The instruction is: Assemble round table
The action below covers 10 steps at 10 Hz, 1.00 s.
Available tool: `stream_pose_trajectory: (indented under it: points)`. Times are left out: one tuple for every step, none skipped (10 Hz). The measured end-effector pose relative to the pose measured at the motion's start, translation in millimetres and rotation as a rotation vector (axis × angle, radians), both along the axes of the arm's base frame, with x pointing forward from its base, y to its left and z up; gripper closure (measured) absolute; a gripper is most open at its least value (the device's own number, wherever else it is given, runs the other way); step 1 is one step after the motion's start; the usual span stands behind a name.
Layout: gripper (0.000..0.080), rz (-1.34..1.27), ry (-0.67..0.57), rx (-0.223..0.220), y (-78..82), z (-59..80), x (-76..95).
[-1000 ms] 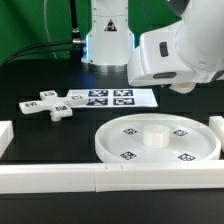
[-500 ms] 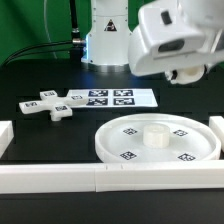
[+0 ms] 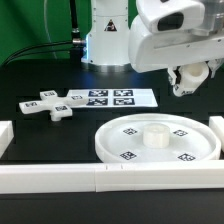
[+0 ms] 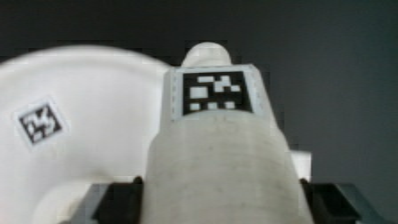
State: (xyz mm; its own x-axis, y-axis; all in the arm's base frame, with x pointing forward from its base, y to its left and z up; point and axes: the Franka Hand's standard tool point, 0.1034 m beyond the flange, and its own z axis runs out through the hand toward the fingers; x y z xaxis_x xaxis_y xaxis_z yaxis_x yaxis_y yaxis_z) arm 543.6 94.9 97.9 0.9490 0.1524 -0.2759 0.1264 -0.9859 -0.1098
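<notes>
The large round rimmed disc lies on the black table at the front right, with tags on its face and a short raised hub in its middle. The cross-shaped foot piece lies at the exterior view's left. My gripper hangs high above the disc's far right side. In the wrist view the gripper is shut on the thick white cylinder leg, which carries a square tag. Its dark fingers press both sides. The disc shows below, beside the leg.
The marker board lies flat behind the disc, next to the foot piece. Long white border rails run along the front, the left and the right. The robot base stands at the back.
The arm has risen and tilted back. The gripper, hidden behind the white wrist housing before, now shows high above the disc's right side.
</notes>
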Motion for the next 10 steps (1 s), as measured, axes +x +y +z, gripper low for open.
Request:
stream_pose_trajectory:
  points:
    - [0.0390, 0.023, -0.075, 0.011, -3.6, 0.5, 3.9]
    - [0.0390, 0.021, -0.101, 0.011, -7.2, 8.3, 6.8]
    - [0.0390, 0.019, -0.178, 0.016, -9.4, 18.2, 17.7]
    - [0.0390, 0.012, -0.249, 0.019, -11.7, 22.1, 21.6]
    - [0.0390, 0.006, -0.292, 0.021, -11.6, 17.3, 19.8]
    - [0.0390, -0.001, -0.360, 0.022, -12.7, 15.8, 23.5]
    - [0.0390, -0.006, -0.412, 0.022, -13.7, 15.1, 25.7]
    - [0.0390, -0.009, -0.503, 0.023, -14.3, 14.3, 29.6]
    - [0.0390, 0.004, -0.595, 0.024, -11.9, 9.2, 24.2]
    - [0.0390, 0.035, -0.700, 0.022, -14.6, 10.3, 25.8]
